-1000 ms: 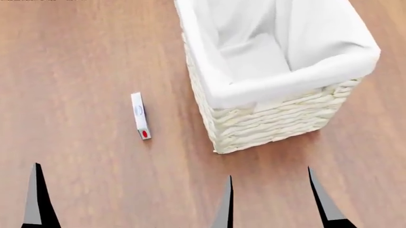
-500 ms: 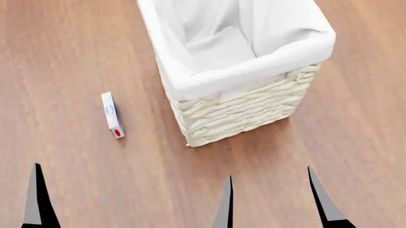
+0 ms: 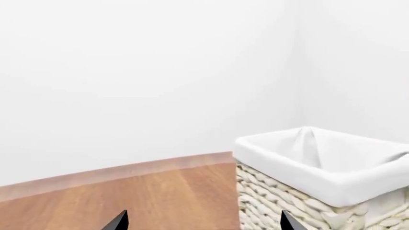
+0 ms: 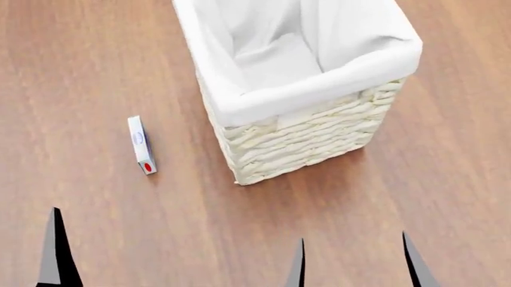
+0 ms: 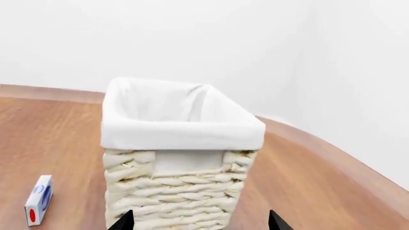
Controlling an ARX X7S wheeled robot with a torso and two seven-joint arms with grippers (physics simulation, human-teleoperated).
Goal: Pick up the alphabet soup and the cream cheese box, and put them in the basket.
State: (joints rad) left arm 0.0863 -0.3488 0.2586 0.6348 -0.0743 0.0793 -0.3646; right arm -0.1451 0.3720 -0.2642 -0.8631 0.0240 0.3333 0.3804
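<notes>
The cream-white wicker basket (image 4: 303, 140) with its white liner stands upright on the wooden floor. To its left lies the cream cheese box (image 4: 142, 145), flat and small, with a red oval on its near end; the right wrist view shows it too (image 5: 38, 207). My right gripper (image 4: 355, 266) hangs open just short of the basket (image 5: 182, 177), nothing between its fingers. My left gripper (image 3: 203, 223) is open and empty, with one dark fingertip (image 4: 54, 257) showing nearer than the box. The basket (image 3: 319, 191) is to its right. The alphabet soup is out of view.
White walls and a pale skirting board (image 3: 115, 172) bound the wooden floor (image 4: 96, 60) beyond the basket. Bare floor lies between my grippers and the basket, and to both sides of it.
Between the two earlier frames the head view shifted, sliding basket and box left. Since then they hold still, and all gripper tips have dropped lower in the head view.
</notes>
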